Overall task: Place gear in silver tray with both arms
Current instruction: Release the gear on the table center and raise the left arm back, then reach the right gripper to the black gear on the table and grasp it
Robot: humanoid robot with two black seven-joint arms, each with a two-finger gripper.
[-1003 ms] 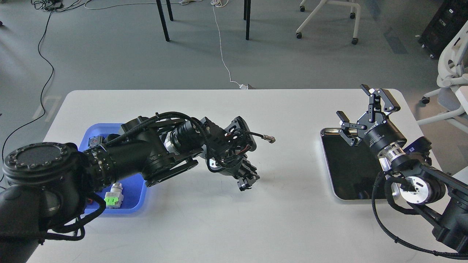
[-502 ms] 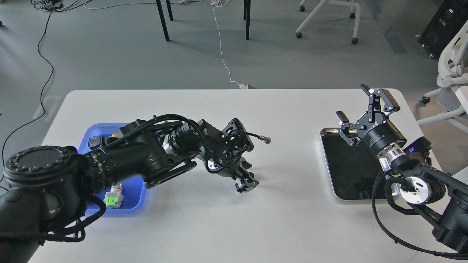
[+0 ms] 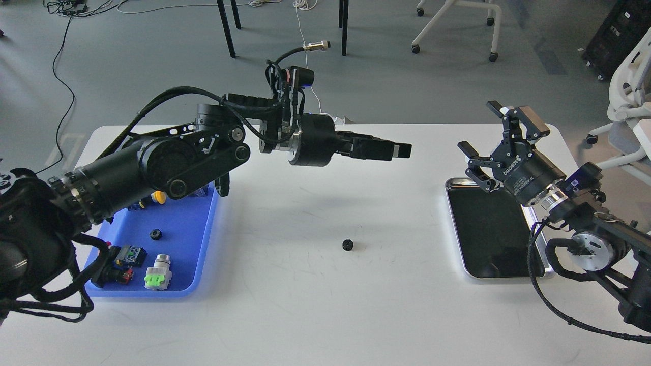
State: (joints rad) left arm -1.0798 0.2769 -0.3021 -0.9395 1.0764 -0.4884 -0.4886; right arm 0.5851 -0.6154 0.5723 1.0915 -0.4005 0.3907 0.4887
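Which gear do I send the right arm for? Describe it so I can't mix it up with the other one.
On the white table, look at the bare stretch between the blue tray and the silver tray. The gear lies there alone, small, black and toothed. A similar black gear sits inside the blue tray among other parts.

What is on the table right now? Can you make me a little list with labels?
gear: small black gear lying on the white table, between the two trays, nothing touching it
silver tray: silver tray on the right, nothing seen in it
blue tray: blue tray on the left, holding another small black gear and button parts
left claw: left claw raised above the table, holding nothing; open or shut unclear
right claw: right claw open, above the silver tray's far end
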